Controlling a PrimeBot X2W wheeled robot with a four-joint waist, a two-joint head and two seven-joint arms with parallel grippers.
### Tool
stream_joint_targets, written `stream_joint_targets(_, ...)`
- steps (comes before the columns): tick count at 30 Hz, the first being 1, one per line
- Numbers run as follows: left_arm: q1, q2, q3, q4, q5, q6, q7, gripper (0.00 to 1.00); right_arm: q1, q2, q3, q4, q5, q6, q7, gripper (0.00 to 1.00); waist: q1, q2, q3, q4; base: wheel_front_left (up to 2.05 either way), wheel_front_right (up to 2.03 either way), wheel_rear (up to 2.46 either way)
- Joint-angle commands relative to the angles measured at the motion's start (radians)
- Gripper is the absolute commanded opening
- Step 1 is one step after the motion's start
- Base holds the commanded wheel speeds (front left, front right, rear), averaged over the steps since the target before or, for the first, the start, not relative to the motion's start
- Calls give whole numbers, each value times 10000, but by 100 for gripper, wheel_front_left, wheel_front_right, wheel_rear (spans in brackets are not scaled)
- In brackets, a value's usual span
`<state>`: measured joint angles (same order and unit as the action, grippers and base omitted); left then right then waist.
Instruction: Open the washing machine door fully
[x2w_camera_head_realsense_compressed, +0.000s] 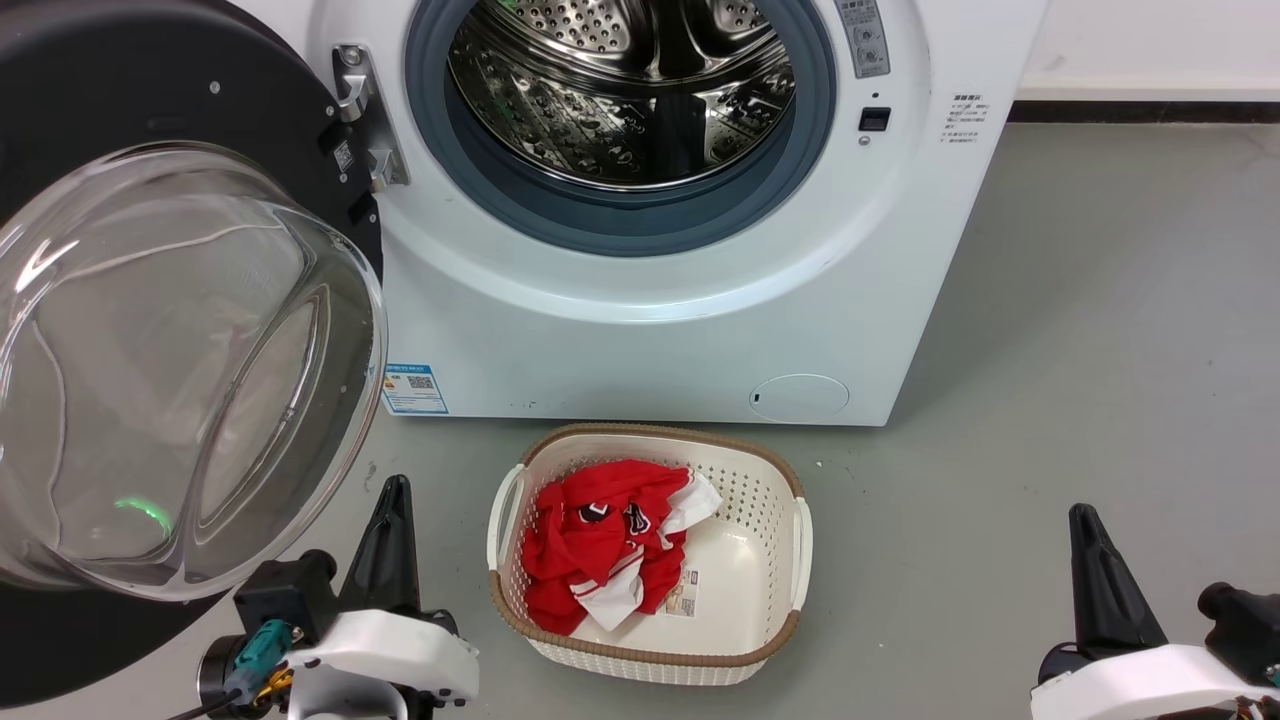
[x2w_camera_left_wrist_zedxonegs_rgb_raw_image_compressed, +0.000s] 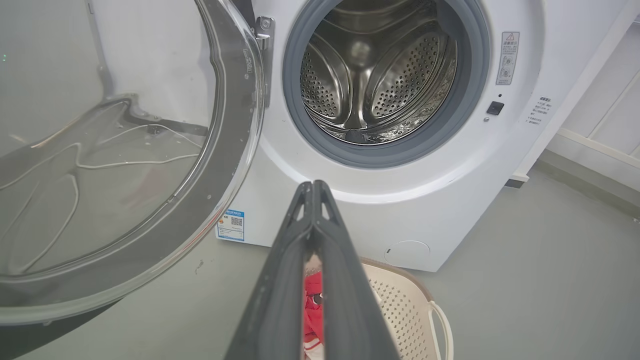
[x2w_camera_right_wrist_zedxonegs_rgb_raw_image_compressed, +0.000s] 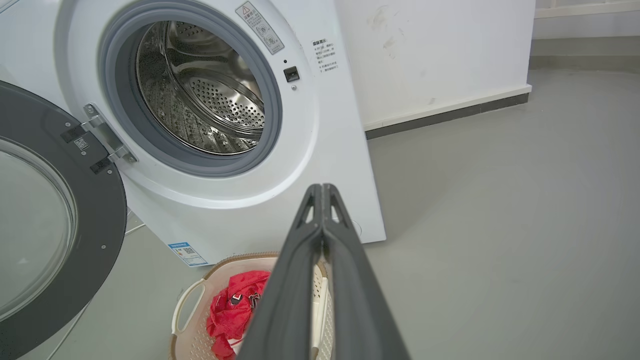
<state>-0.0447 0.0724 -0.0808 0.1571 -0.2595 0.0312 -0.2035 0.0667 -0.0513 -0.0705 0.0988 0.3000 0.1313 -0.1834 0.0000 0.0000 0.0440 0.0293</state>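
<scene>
While left gripper (x2w_camera_left_wrist_zedxonegs_rgb_raw_image_compressed: 312, 186) and right gripper (x2w_camera_right_wrist_zedxonegs_rgb_raw_image_compressed: 321, 187) fingers are pressed together empty, the washing machine door (x2w_camera_head_realsense_compressed: 180, 360) at nine o'clock is judged heavy, best gripped by its rim (x2w_camera_head_realsense_compressed: 150, 80).

We find the washing machine door (x2w_camera_head_realsense_compressed: 150, 350) just left of our left end effector (x2w_camera_head_realsense_compressed: 393, 488), a basket (x2w_camera_head_realsense_compressed: 770, 462) just right of it, and open floor (x2w_camera_head_realsense_compressed: 440, 440) ahead.

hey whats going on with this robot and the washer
A two-armed robot faces a white front-loading washer. Its large round black-rimmed glass door is swung wide open to the robot's left, exposing the steel drum. The left pincer and right pincer are both shut, low, holding nothing. A cream perforated plastic basket with a red and white garment sits on the floor before the washer.
</scene>
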Motion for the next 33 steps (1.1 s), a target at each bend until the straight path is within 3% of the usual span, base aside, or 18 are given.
stream_joint_targets(1,-254,-17,126,-103,-571,-87,115,0,-300,-71,6,-74,598,-1,98,0,0,0,-7,-4,0,0,0)
stream_joint_targets(33,-437,-93,839,264,-5655,-695,1314,0,-893,-153,-32,514,5630,-2,1119,0,0,0,-119,-85,0,0,0)
